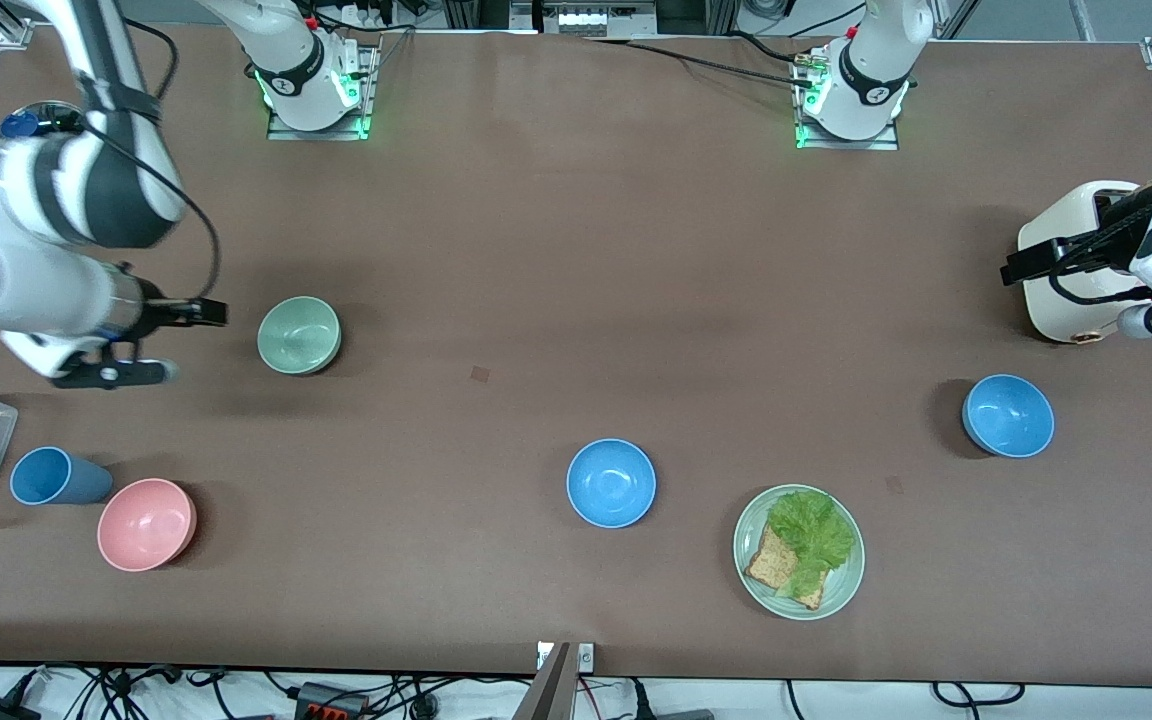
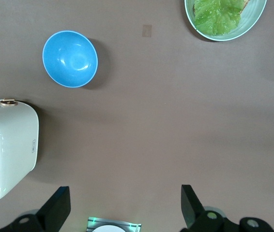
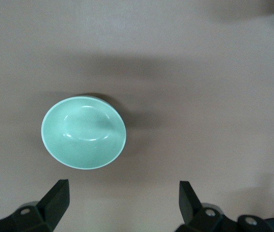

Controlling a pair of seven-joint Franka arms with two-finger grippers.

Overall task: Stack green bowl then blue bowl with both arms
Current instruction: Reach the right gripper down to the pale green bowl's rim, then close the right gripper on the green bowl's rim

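both claws spread wide and empty, bowls apart on the brown table.

the right gripper [image 1: 181,340] hangs over bare tabletop just beside the small round pale mint-green bowl [image 1: 299,335], toward the right arm's end of the table. the left gripper [image 2: 125,205] hangs by the white toaster [image 1: 1071,262] at the table's edge. one sky-blue matte bowl [image 1: 1008,416] sits near the toaster, nearer the front camera; the other sky-blue bowl [image 1: 611,483] stands mid-table beside the green plate of lettuce and toast [image 1: 798,551], open tabletop around both.
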